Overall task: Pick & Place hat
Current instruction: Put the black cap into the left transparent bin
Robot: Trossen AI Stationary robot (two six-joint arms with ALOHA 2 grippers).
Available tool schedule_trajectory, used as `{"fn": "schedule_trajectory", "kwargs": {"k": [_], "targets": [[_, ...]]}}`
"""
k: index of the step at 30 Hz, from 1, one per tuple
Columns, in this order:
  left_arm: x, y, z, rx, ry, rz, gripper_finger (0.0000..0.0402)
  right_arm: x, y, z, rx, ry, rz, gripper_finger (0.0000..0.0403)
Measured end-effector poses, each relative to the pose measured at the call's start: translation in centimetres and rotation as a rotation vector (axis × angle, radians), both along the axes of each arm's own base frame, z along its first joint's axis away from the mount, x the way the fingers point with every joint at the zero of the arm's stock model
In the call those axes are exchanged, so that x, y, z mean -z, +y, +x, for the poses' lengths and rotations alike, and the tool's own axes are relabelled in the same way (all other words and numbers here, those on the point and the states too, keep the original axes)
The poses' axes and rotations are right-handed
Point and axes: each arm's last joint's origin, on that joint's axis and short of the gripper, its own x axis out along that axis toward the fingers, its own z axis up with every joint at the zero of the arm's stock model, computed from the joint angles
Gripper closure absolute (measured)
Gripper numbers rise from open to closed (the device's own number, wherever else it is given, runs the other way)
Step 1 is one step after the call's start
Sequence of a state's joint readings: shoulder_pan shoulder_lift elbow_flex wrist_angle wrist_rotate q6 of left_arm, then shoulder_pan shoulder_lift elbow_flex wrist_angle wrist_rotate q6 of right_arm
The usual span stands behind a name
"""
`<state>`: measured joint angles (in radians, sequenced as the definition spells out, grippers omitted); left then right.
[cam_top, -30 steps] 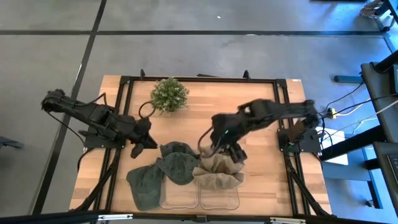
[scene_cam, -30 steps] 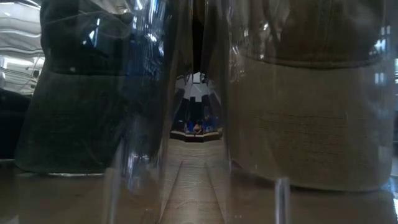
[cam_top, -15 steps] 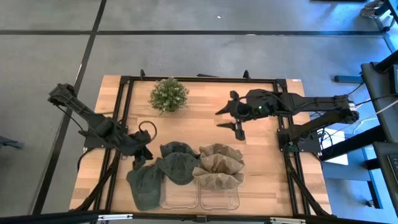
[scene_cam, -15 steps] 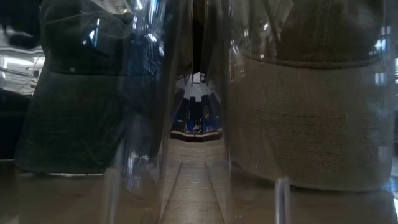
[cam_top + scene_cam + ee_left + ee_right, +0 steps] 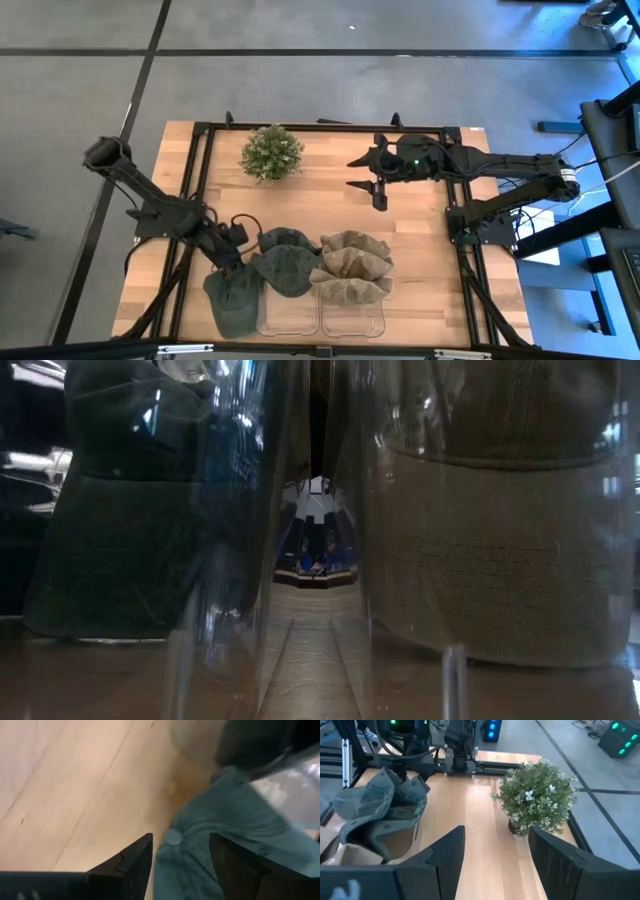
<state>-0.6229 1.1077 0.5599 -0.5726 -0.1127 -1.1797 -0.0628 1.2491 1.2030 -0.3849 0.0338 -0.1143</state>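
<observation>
Your right end effector (image 5: pixel 377 193) had withdrawn from the tan hats (image 5: pixel 352 268), jaws spread, left end effector (image 5: pixel 238 262) lowered, released over green hat (image 5: pixel 234 298), surface (image 5: pixel 420 215) wooden.

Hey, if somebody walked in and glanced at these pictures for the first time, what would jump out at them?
Probably the heap of hats at the table's near edge: dark green hats beside tan hats, spilling over two clear bins. The left gripper sits low at the green pile, its fingers open around green fabric. A small bushy plant stands alone at the far side, and the right gripper hangs open over bare wood.
</observation>
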Motion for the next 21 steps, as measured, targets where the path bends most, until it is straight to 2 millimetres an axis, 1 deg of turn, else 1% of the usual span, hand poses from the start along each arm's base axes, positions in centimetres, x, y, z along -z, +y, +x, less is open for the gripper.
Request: {"fn": "schedule_trajectory", "kwargs": {"k": [4, 7, 11, 14, 21], "targets": [[1.1, -0.3, -0.1, -0.022, 0.037, 0.005, 0.0210, 0.2, 0.0, -0.1, -0.002, 0.025, 0.001, 0.0184], [1.6, -0.5, 0.2, -0.026, 0.026, 0.003, 0.0211, 0.5, 0.0, -0.3, -0.002, 0.062, 0.002, 0.0184], [2.2, -0.9, 0.6, 0.023, 0.019, 0.018, 0.0214, 0.7, 0.0, -0.4, -0.010, 0.087, -0.012, 0.0184], [2.9, -1.0, 0.7, 0.047, 0.061, 0.036, 0.0215, 0.8, 0.0, -0.4, -0.015, 0.096, -0.020, 0.0184], [4.8, -1.3, 1.1, 0.039, 0.152, 0.096, 0.0215, 0.8, 0.0, -0.4, -0.023, 0.097, -0.037, 0.0184]]}}
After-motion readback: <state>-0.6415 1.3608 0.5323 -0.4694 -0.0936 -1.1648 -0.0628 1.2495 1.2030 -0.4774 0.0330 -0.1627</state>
